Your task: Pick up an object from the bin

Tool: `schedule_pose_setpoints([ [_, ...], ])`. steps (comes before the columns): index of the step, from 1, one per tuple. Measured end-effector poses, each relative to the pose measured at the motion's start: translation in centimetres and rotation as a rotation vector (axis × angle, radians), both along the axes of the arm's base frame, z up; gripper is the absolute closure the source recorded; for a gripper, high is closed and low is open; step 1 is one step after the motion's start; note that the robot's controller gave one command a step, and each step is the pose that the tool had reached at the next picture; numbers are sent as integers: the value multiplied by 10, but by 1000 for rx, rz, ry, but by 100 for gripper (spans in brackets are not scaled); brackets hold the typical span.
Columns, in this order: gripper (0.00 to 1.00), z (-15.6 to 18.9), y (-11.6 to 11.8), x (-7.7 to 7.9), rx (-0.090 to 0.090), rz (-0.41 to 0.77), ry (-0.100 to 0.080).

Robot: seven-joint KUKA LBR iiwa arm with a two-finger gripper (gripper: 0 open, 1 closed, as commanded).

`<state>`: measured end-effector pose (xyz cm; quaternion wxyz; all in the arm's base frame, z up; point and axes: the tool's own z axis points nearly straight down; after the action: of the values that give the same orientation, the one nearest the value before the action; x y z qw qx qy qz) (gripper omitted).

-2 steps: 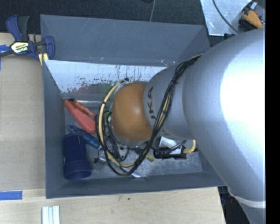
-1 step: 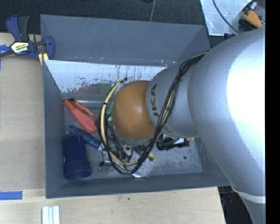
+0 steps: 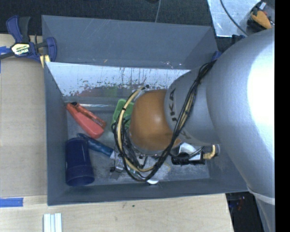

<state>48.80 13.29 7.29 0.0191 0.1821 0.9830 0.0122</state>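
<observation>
Saw a grey bin (image 3: 55, 129), the big arm (image 3: 232, 105) at right. Found a dark blue cup (image 3: 79, 161) at lower left, a red tool (image 3: 89, 121) above, a blue pen (image 3: 100, 147) nearest the hand (image 3: 119, 165). Could not tell whether open or clenched. Might have knocked the pen away if crooked.

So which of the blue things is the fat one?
The dark blue cup in the lower-left corner; the blue stick beside it is thin.

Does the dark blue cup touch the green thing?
Apart. The camera view shows the dark blue cup low on the left, the green thing higher, grey floor between them.
</observation>
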Motion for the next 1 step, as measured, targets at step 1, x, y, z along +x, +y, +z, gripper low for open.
schedule_pose_setpoints([
  [1, 0, 0, -13, 1, -7, 126, 2],
])
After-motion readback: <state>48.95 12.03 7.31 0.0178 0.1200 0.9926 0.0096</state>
